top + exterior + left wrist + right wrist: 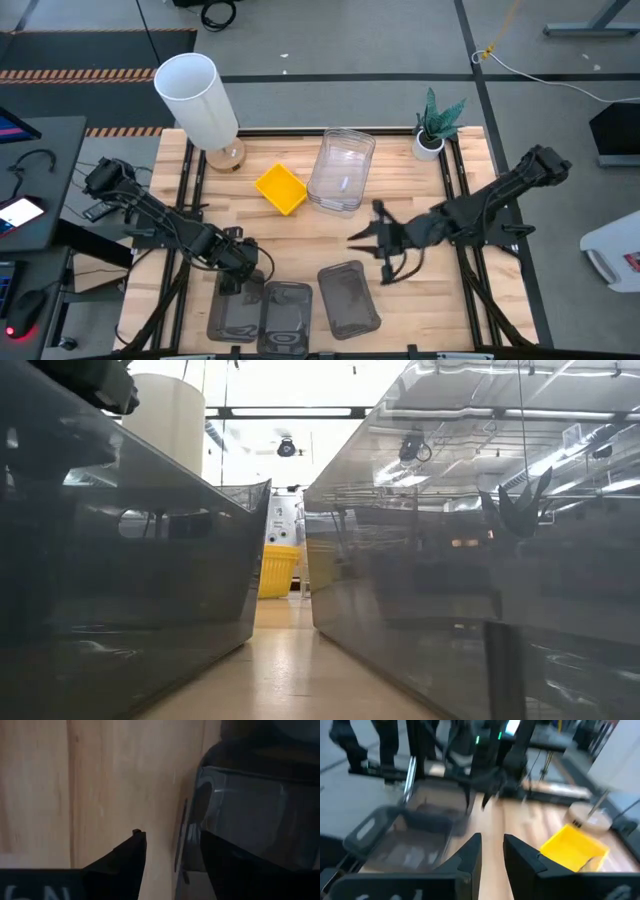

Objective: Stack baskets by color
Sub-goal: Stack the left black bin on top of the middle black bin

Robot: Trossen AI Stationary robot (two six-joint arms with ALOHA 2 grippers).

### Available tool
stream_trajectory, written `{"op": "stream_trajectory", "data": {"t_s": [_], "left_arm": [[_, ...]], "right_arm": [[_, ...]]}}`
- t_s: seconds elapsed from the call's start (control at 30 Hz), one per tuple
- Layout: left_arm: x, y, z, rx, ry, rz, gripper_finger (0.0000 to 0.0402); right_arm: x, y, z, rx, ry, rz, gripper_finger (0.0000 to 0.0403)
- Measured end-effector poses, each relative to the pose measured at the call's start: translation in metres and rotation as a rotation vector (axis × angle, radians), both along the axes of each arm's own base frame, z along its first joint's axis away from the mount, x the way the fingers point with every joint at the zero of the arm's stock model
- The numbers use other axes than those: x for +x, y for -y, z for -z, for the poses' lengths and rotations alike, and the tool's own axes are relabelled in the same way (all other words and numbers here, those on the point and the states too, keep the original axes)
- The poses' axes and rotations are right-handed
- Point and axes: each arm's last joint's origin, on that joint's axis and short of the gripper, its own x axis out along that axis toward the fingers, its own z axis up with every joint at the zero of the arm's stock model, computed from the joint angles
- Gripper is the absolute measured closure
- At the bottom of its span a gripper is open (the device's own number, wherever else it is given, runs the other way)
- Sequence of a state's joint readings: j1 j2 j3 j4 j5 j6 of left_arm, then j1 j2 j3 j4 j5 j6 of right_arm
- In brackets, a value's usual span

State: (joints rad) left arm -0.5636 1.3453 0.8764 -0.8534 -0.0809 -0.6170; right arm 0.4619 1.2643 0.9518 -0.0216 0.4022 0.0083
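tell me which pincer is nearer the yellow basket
Right. The right pincer hangs mid-table, a short way from the yellow basket; the left pincer is down by the grey baskets at the near edge.

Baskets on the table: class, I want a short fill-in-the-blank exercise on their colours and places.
1. The single basket near the white cylinder is coloured ____.
2. The clear baskets sit nested in one ____.
3. The number of dark grey baskets along the table's front edge is ____.
4. The left gripper is at the ____ grey basket.

Missing words: yellow; stack; three; leftmost
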Motion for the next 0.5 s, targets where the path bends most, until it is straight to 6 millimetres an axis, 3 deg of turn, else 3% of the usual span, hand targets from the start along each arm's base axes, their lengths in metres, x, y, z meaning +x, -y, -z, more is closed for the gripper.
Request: {"op": "stream_trajectory", "data": {"t_s": [0.2, 0.5], "left_arm": [[0.009, 0.004, 0.011, -0.009, -0.014, -0.011, 0.0233], [0.016, 0.008, 0.033, 0.016, -0.126, -0.001, 0.0263]], "right_arm": [[-0.015, 0.009, 0.006, -0.036, 0.125, -0.023, 0.0318], [-0.025, 0.020, 0.009, -0.020, 0.157, 0.002, 0.0319]]}}
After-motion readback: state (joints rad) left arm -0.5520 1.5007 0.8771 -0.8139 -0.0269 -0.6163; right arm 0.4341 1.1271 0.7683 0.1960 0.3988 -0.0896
